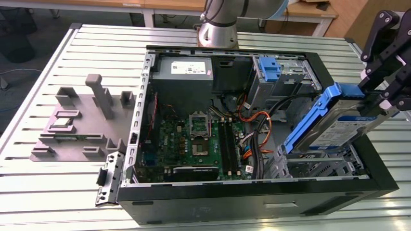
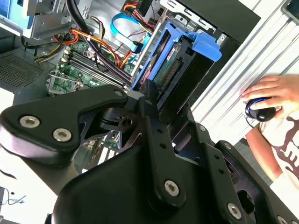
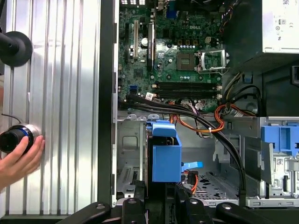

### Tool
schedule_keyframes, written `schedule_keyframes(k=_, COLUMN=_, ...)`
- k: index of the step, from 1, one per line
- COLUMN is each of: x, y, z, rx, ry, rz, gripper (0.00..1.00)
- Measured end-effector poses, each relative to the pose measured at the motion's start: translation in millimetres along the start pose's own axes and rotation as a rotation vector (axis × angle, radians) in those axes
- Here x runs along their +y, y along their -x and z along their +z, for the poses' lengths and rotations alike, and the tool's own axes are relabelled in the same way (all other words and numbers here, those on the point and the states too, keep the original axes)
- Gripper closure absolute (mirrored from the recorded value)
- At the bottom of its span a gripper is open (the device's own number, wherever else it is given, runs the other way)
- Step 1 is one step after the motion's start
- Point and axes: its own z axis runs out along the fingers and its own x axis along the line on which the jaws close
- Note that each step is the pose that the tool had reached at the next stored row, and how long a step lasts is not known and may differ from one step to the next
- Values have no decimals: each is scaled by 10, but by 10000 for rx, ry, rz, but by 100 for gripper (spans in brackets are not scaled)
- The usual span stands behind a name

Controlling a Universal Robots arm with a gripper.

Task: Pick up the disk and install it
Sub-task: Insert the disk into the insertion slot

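The disk [image 1: 340, 127], a silver drive with a white-and-blue label in a blue carrier, hangs tilted over the metal drive cage [image 1: 314, 168] at the corner of the open computer case [image 1: 257, 195], on the exterior view's right. My gripper [image 1: 376, 96] is shut on the carrier's upper end. In the second wrist view the black fingers [image 2: 149, 100] clamp the disk [image 2: 187, 56], connector edge showing. The first wrist view looks down the gripper [image 3: 159, 198] onto the disk [image 3: 166, 156], whose lower end sits at the bay opening.
Black and orange cables [image 1: 260, 132] run beside the bay. A second blue caddy [image 1: 273, 67] sits in the upper bay, next to the grey power supply [image 1: 183, 70]. A grey parts fixture [image 1: 83, 120] lies outside the case. A person's hand [image 3: 18, 161] rests on a knob on the table.
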Motion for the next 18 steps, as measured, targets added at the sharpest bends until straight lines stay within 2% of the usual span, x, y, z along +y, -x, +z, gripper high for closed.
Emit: schedule_keyframes(k=18, x=-11, y=-1, z=29, rx=-2, ry=-2, rz=34, gripper=65)
